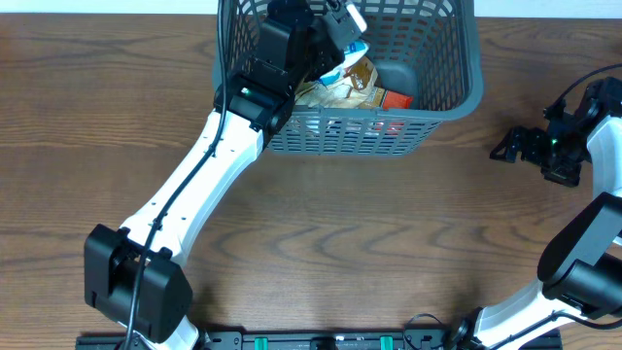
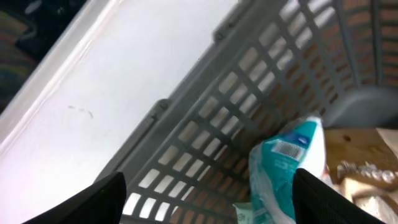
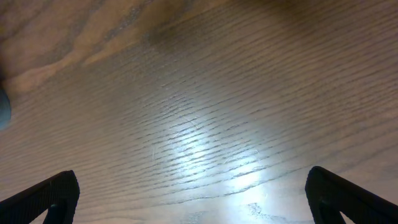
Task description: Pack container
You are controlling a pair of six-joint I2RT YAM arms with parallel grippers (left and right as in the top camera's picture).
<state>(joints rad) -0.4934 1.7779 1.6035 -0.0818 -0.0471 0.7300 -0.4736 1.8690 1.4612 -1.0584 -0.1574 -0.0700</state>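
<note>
The container (image 1: 449,93) is a dark grey lattice basket at the table's back centre. My left gripper (image 1: 337,37) hangs above it. In the left wrist view the jaws of this gripper (image 2: 211,205) stand wide apart in front of the slotted wall (image 2: 249,93). A teal and white packet (image 2: 287,168) lies between them, close to the right finger (image 2: 329,202) and well apart from the left one. My right gripper (image 1: 505,146) is open low over bare wood at the right, with nothing between its fingers (image 3: 348,199).
Inside the basket lie a tan snack packet (image 1: 356,84) and a red one (image 1: 396,98). Bare wooden table (image 1: 389,224) spreads in front of the basket. The left arm (image 1: 194,185) crosses from the front left up over the basket.
</note>
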